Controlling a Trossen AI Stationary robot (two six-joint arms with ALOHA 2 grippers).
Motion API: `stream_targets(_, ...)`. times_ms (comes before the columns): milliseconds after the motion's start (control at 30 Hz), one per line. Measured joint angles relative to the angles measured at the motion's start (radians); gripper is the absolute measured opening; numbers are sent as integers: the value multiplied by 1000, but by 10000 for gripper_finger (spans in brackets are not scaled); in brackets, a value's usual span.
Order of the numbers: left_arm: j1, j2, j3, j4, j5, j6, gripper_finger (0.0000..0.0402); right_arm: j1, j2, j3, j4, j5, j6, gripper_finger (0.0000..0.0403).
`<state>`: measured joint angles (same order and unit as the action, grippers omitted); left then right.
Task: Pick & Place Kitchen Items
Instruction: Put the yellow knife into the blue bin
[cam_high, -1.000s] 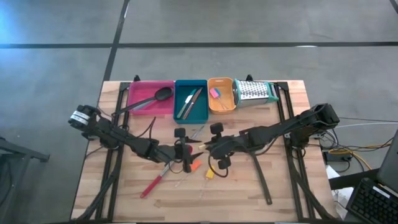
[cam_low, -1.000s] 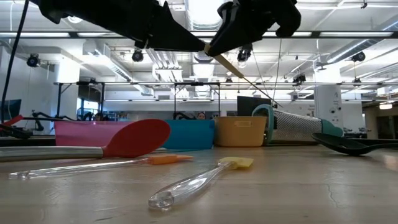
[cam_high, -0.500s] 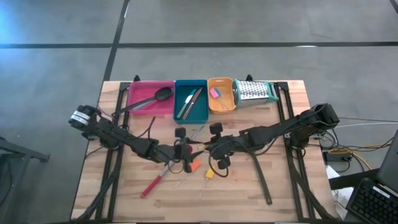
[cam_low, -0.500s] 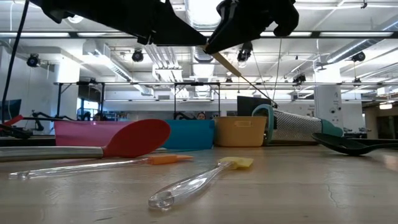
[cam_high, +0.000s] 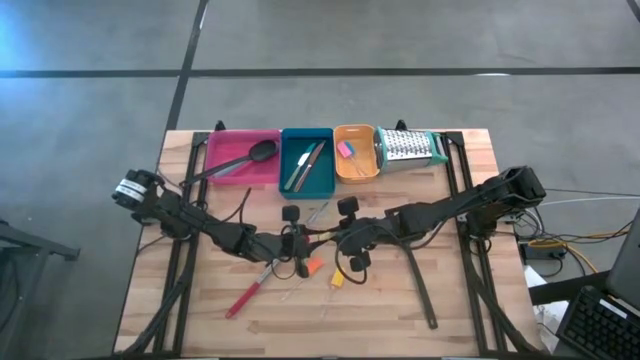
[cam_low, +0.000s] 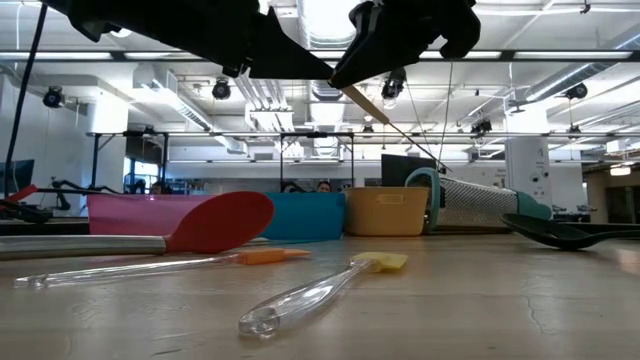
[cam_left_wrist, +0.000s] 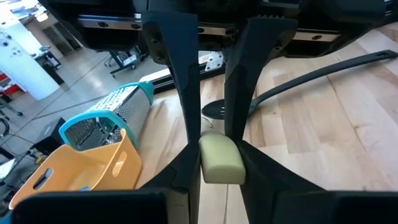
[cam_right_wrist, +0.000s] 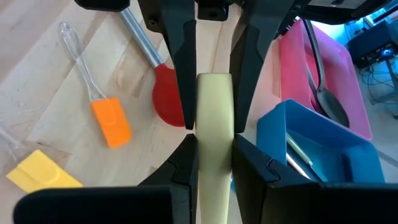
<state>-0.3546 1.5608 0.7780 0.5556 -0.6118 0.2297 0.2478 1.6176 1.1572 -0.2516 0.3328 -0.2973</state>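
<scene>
Grippers meet above mid-table: a cream-handled utensil (cam_right_wrist: 214, 143) is clamped between the right gripper (cam_right_wrist: 211, 134) jaws, and its end (cam_left_wrist: 219, 158) is pinched between the left gripper (cam_left_wrist: 211, 149) jaws. Below the jaws, a red spoon (cam_right_wrist: 166, 99), an orange spatula (cam_right_wrist: 111, 121) and a yellow spatula (cam_right_wrist: 43, 173) are seen lying on the table (cam_high: 470, 310). Beyond the jaws, a grater (cam_left_wrist: 109, 118) is seen beside the orange tray (cam_left_wrist: 81, 171).

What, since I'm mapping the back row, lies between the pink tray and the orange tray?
The teal tray, holding thin knives, sits between the pink tray and the orange tray; the high view shows it.
</scene>
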Motion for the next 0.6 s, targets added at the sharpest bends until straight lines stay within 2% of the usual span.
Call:
stream_targets(133,0,0,0,1,1,2,82,1,0,0,0,1,10,70)
stream_targets(333,0,-7,0,-32,-73,8,82,0,-5,0,10,11,13,175)
stream_targets(433,0,-28,0,-80,-166,6,82,0,-18,0,4,12,17,207)
stream_targets(600,1,-66,0,-163,-386,-6,82,0,-48,1,-3,16,63,227)
